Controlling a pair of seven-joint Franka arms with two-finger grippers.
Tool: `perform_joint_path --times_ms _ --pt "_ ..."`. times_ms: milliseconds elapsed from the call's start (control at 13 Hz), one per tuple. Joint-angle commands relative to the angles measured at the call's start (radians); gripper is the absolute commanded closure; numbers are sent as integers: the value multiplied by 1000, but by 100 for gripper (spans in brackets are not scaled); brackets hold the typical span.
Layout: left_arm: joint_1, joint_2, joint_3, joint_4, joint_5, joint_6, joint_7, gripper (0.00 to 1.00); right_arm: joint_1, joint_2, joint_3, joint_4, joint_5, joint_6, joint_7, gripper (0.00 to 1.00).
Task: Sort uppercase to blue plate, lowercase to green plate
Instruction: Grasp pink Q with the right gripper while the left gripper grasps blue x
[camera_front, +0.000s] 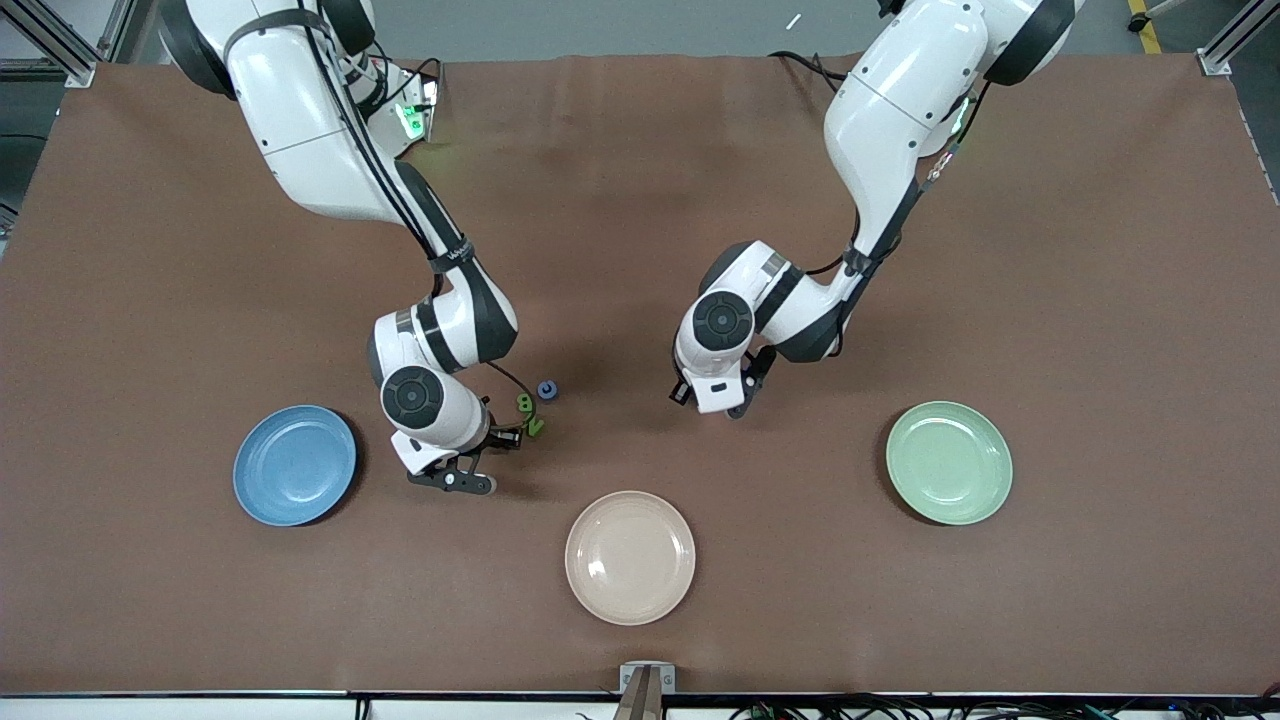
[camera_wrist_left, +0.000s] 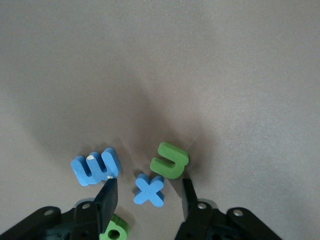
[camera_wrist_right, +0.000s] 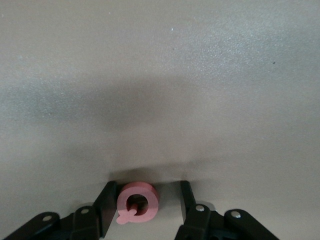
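Note:
My left gripper (camera_wrist_left: 147, 197) is open and low over the table, its jaws on either side of the blue x (camera_wrist_left: 149, 190). Beside the x lie the blue E-shaped letter (camera_wrist_left: 95, 167), green u (camera_wrist_left: 170, 160) and green p (camera_wrist_left: 115, 231). In the front view my left gripper (camera_front: 735, 405) hides these letters. My right gripper (camera_wrist_right: 146, 200) is open around the pink-red Q (camera_wrist_right: 137, 202), which touches one finger. In the front view it (camera_front: 450, 478) sits beside the blue plate (camera_front: 295, 465). Blue C (camera_front: 547, 390), green B (camera_front: 524, 402) and green N (camera_front: 536, 426) lie next to it. The green plate (camera_front: 948, 462) is toward the left arm's end.
A cream plate (camera_front: 629, 557) lies nearer to the front camera, between the blue and green plates. All three plates hold nothing. The brown table mat spreads wide around both arms.

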Motion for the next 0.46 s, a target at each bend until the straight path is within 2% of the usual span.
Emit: perform_joint_path --times_ms 0,231,386 --pt "-5 11 2 11 -3 6 -17 49 12 -17 -6 -35 9 -29 18 55" --pt "-10 22 2 15 -3 6 -16 57 13 -17 -6 -34 9 -31 19 70" --pt "-10 22 2 13 1 6 -17 72 13 -18 -6 -33 9 -32 19 86"
